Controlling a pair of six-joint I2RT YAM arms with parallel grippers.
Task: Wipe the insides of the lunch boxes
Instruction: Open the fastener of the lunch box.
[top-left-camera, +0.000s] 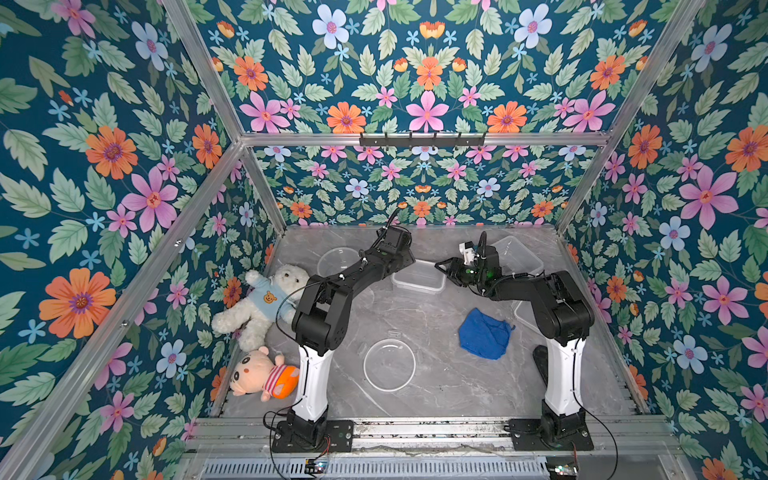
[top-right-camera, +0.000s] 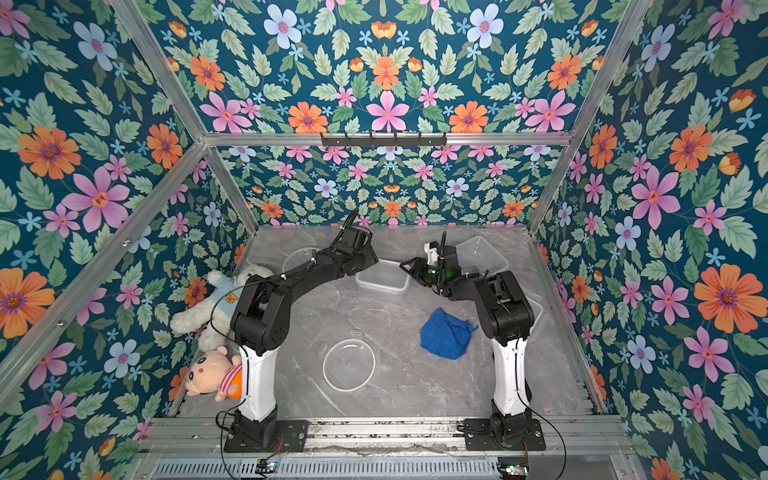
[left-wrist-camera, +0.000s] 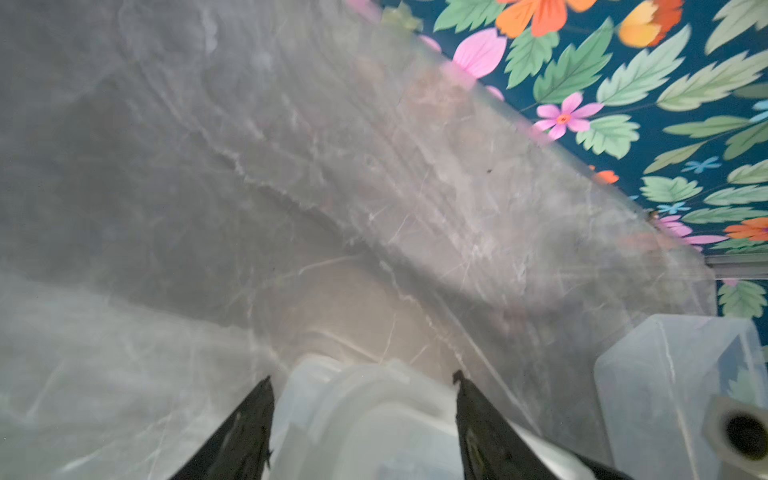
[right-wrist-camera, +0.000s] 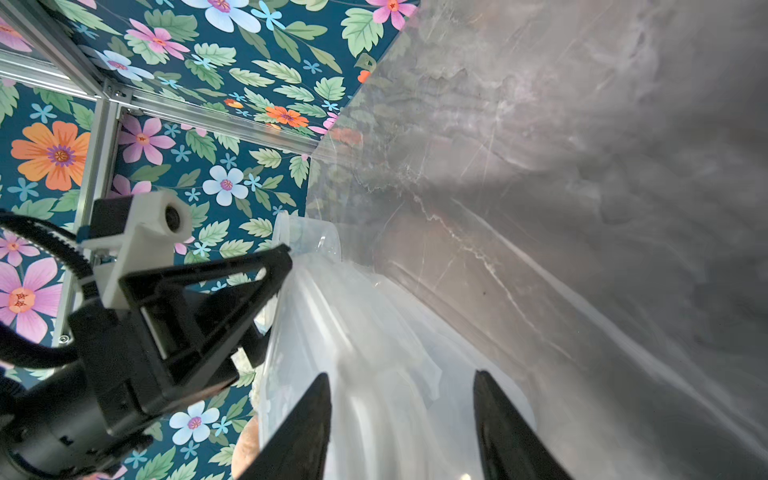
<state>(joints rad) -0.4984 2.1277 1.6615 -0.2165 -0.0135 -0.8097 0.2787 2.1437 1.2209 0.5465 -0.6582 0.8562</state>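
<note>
- Tubs stand along the back of the marble table (top-left-camera: 436, 386) in both top views: round tub (top-left-camera: 340, 259) beyond my left arm, small rectangular tub (top-left-camera: 419, 276) in the middle, large square tub (top-left-camera: 517, 253) at the back right.
- Both top views put my left claw (top-left-camera: 406, 261) at one end of the small rectangular tub and my right claw (top-left-camera: 441, 267) at the other. A blue cloth (top-left-camera: 484, 332) lies loose near my right arm, and a round lid (top-left-camera: 389, 365) lies flat nearer the front.
- Left wrist view: my left fingers (left-wrist-camera: 249, 428) stand part open with that tub's end between them.
- Right wrist view: my right fingers (right-wrist-camera: 307, 424) stand apart with the tub between them. I cannot tell whether they grip it.
</note>
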